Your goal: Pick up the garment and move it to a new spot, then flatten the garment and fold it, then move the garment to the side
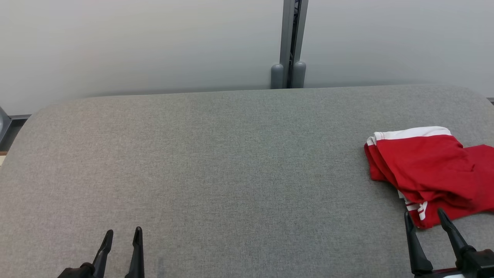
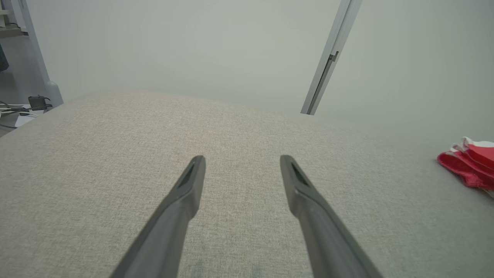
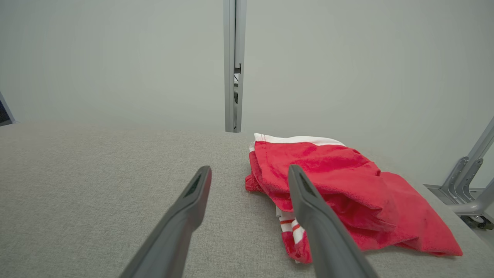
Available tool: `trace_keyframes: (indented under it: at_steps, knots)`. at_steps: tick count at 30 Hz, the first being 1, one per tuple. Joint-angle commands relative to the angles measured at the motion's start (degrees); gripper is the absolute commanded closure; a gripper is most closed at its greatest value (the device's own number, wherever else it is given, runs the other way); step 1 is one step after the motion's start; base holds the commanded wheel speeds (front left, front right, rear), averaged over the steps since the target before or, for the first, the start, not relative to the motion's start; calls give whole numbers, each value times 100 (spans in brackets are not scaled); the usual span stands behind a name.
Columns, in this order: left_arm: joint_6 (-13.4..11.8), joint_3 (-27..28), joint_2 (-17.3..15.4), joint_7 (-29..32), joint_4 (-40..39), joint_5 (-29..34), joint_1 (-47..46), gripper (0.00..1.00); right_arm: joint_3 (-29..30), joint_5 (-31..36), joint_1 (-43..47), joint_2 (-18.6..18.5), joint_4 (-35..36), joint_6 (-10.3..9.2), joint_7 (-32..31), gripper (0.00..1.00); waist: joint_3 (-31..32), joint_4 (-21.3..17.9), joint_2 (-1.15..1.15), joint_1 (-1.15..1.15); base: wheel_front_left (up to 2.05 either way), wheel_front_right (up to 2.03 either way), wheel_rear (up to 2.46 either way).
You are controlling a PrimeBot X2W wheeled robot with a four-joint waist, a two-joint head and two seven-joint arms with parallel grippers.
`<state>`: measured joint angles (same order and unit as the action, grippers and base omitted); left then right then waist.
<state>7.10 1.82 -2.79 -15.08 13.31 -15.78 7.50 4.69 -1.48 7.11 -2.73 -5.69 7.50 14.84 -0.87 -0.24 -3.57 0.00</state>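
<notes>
My right claw point(image 1: 423, 212) stands with its two fingers spread wide and nothing between them. My left claw point(image 1: 123, 230) is the same, spread and empty above the bare grey table point(image 1: 231, 154).

The red garment point(image 1: 428, 170), trimmed in white, lies just ahead of my right claw, its striped near corner right at that claw's fingertips. It is well off to the right of my left claw. It rests in loose layers: a white band runs along the edge farthest from me, the top ply is doubled over with soft ridges, and one flap trails off to the right of my right claw.

I judge this fits two stages. It may be a bundle waiting at the table's side to be lifted, or cloth folded and set aside; I cannot tell which.

Either way, the care is the same. The layers look soft and free to slide, so my right fingertips must not catch that near corner sideways, or the stack will drag open.
</notes>
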Motion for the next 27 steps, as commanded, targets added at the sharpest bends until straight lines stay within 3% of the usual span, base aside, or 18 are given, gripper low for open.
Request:
trace_keyframes:
  at_steps: [1,11,12,17,23,27]
  knots:
    - [30,-2,-24,-8,0,4,-5,0,30,-37,85,-20,-7,-1,33,0,-2,8,0,0,0,0,0]
    - [41,-143,-17,-8,-103,164,25,0,97,-68,93,-20,-55,-1,33,0,-37,2,0,0,0,0,0]
    - [36,-125,-8,0,-61,125,24,100,67,-56,50,5,-71,0,-2,100,-37,4,0,0,0,0,0]
    - [36,-152,74,55,184,58,76,100,37,-120,69,97,-327,0,-49,100,-38,5,0,0,0,0,0]
    - [-22,-88,65,238,146,-585,-81,100,71,-863,-101,86,-411,0,-241,100,-36,6,10,0,0,0,0]
    - [-70,-47,59,372,91,-1088,-177,100,79,-1447,-218,77,-466,0,-374,100,-53,6,1,0,0,0,0]
